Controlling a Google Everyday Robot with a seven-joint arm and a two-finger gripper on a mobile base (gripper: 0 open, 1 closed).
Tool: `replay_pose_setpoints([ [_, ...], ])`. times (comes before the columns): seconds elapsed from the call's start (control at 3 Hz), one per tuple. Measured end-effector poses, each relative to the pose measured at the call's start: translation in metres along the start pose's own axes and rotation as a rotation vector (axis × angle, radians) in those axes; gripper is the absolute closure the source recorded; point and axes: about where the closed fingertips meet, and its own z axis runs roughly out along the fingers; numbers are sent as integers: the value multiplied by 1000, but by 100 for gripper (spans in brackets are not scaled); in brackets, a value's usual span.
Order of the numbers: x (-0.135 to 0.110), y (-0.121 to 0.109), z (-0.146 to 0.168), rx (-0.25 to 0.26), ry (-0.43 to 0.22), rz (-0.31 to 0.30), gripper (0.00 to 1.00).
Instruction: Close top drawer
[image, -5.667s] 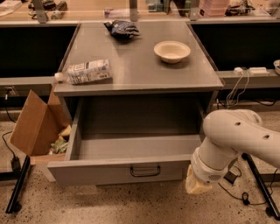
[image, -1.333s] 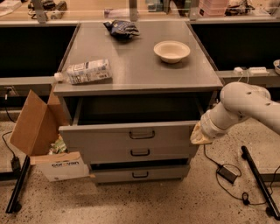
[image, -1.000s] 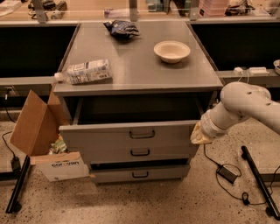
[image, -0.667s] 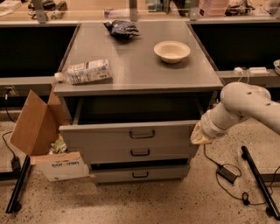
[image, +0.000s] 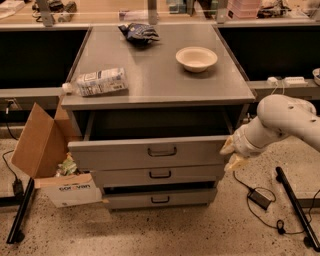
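Camera view looks down on a grey cabinet with three drawers. Top drawer (image: 150, 152) is pulled out only partway — its plain front stands proud of the counter (image: 160, 82) edge, with a dark gap of open interior showing behind it. Dark loop handle sits at the centre of the front. Two shallower drawers (image: 159, 186) below look closer in, the lowest slightly recessed.

Hand (image: 231, 154) is at the right end of the top drawer's front, touching or just beside the corner, coming in from the white arm (image: 282, 122) on the right. It holds nothing; its fingers stand wide apart. Placement makes sense as a push — flat against the front edge rather than hooked on the handle, since closing needs no grasp.

On the counter: a white bowl (image: 196, 58), a plastic bottle (image: 96, 82) lying on its side near the left edge, a dark bag (image: 139, 33) at the back. Bowl and bag well back from the drawer opening. Open cardboard box (image: 52, 160) with trash sits on the floor at the cabinet's left, beside the drawer front but seemingly not blocking its travel.

Judgement: task mostly done, a last push inward left. Pushing off-centre at the corner may skew the drawer on its runners.
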Motion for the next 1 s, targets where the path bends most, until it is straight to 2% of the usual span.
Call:
replay_pose_setpoints([
  [0.33,8,-12,-4,36,-11,12,0],
  [1.0,12,-21,-9,67,-35,15,0],
])
